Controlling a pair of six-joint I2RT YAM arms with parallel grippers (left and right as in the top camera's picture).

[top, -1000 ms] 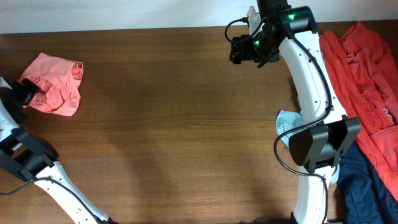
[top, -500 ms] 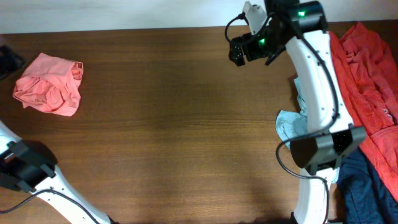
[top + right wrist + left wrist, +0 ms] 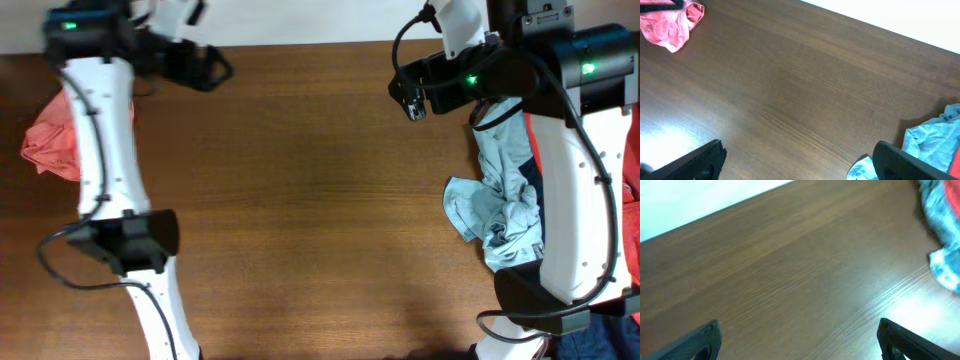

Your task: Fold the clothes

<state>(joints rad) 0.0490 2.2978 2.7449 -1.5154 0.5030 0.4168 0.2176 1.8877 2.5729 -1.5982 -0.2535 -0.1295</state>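
The clothes lie in two places. A salmon-pink shirt (image 3: 45, 145) is bunched at the table's far left, partly hidden behind my left arm; the right wrist view shows the pink shirt (image 3: 670, 25) at top left. A crumpled pale grey-blue garment (image 3: 500, 205) lies at the right, beside my right arm. My left gripper (image 3: 205, 70) hangs high over the back left, open and empty over bare wood (image 3: 799, 325). My right gripper (image 3: 408, 100) is raised at the back right, open and empty (image 3: 799, 146).
A red garment (image 3: 947, 190) and a navy one (image 3: 612, 342) lie at the right edge, mostly behind my right arm. The brown wooden table (image 3: 300, 220) ends at a white wall along the back.
Both arms have swung up high. The left arm rose from the left edge and now crosses the pink shirt. The right arm lifted, uncovering more of the grey-blue garment.
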